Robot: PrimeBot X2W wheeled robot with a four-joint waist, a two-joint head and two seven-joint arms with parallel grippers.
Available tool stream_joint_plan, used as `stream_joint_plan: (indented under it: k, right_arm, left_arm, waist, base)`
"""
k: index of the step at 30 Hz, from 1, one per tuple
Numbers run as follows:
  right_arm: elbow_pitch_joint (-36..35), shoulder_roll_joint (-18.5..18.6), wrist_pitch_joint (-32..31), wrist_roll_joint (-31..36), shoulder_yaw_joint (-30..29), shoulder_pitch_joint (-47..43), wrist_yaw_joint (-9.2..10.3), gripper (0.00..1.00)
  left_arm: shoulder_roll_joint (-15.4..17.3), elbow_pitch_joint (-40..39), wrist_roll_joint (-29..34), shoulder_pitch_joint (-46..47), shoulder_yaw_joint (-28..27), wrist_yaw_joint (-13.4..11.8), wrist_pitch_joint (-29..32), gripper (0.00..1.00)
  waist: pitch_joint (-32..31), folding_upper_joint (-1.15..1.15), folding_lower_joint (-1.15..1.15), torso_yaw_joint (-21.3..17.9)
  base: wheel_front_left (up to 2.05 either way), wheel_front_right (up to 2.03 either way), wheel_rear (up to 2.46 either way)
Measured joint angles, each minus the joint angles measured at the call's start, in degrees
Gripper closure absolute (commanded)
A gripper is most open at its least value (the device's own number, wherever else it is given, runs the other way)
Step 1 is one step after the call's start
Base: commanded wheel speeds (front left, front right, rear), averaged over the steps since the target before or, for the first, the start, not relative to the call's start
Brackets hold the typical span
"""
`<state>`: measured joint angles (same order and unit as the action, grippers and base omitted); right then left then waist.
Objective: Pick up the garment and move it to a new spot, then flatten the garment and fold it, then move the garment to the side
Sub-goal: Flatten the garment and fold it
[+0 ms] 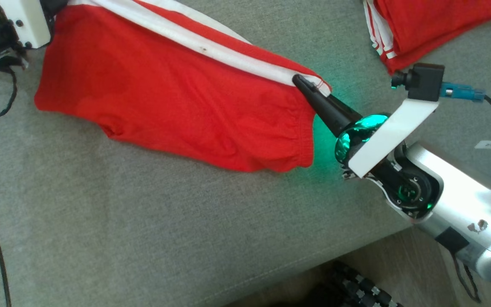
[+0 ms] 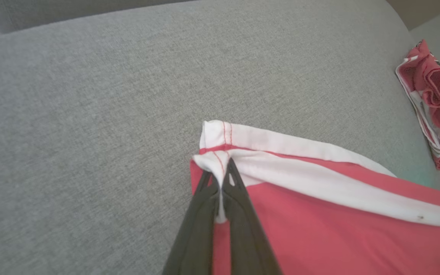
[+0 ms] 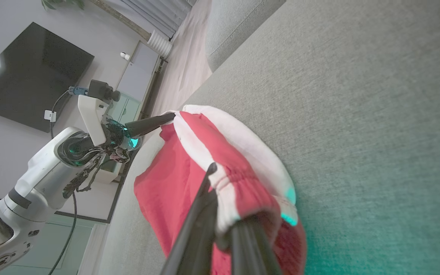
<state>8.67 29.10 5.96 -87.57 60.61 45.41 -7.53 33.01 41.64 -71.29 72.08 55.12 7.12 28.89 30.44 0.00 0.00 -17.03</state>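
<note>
Garment (image 1: 164,98) looked soft, limp, best held at corners; my left claw (image 2: 220,179) and right claw (image 1: 304,86) pinched white stripe's (image 1: 228,55) opposite ends

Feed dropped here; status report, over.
Both shut on red shorts: left gripper, right gripper. Stretched across grey cushion. Other folded garment aside, not blocking.

Garment (image 1: 177,98) cut by head view's top edge; its lower left corner sits below the left wrist's white mount (image 1: 28,21). Folded red pile (image 1: 433,25) cropped at top too. Cable tag (image 1: 489,144): print too small to read. Dark ribbed thing (image 1: 356,285) at btm edge, cropped, can't ID. Right gripper (image 1: 303,83): in its wrist view one finger (image 3: 248,248) goes under the waistband (image 3: 239,183), tip hidden.
</note>
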Motion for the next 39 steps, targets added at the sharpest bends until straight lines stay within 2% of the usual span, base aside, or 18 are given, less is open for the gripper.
stream_joint_plan:
  k: [1,7,14,20,26,30,39]
  right_arm:
    - [0.30,-0.07,-0.01,0.00,0.00,0.08,0.00,0.00]
    - [2.78,-0.16,-0.78,-0.27,0.44,0.08,0.00,0.00]
    - [4.17,0.44,-2.20,-1.76,1.20,-0.27,0.00,0.00]
    - [3.81,2.88,-3.45,-2.87,1.64,-1.10,0.00,0.00]
    - [2.04,5.67,-2.04,-3.19,0.70,-4.07,0.00,0.00]
    - [0.91,6.19,-0.86,-3.20,-0.03,-4.22,0.00,0.00]
    - [0.21,7.45,0.78,-3.78,-0.30,-8.13,0.00,0.00]
  left_arm:
    - [-0.22,0.41,-0.01,0.09,0.05,0.00,-0.25,0.00]
    - [-0.77,0.23,-1.52,0.19,0.86,0.00,-0.29,0.00]
    - [1.45,-1.45,-1.89,0.12,3.96,0.00,-0.04,0.00]
    - [5.33,-2.42,-0.38,-0.04,8.77,0.00,4.52,0.00]
    - [7.66,-4.03,0.18,-0.20,12.46,0.01,7.69,0.00]
    - [8.66,-3.42,-2.90,-0.49,12.79,0.00,12.14,0.00]
    - [9.04,-8.96,-8.13,-0.44,13.30,0.01,17.51,0.00]
  waist:
    - [-0.07,0.00,0.00,0.04]
    - [-1.18,0.00,0.00,0.57]
    - [-3.91,0.00,-0.01,0.87]
    - [-5.38,0.00,-0.01,-0.01]
    - [-4.62,0.00,-0.01,-2.04]
    - [-4.12,0.00,-0.01,-3.64]
    - [-3.95,0.00,-0.01,-5.20]
  base:
    - [0.00,0.00,0.00]
    - [0.00,0.00,0.00]
    - [0.00,0.00,0.00]
    - [0.00,0.00,0.00]
    - [0.00,0.00,0.00]
    - [0.00,0.00,0.00]
    - [0.00,0.00,0.00]
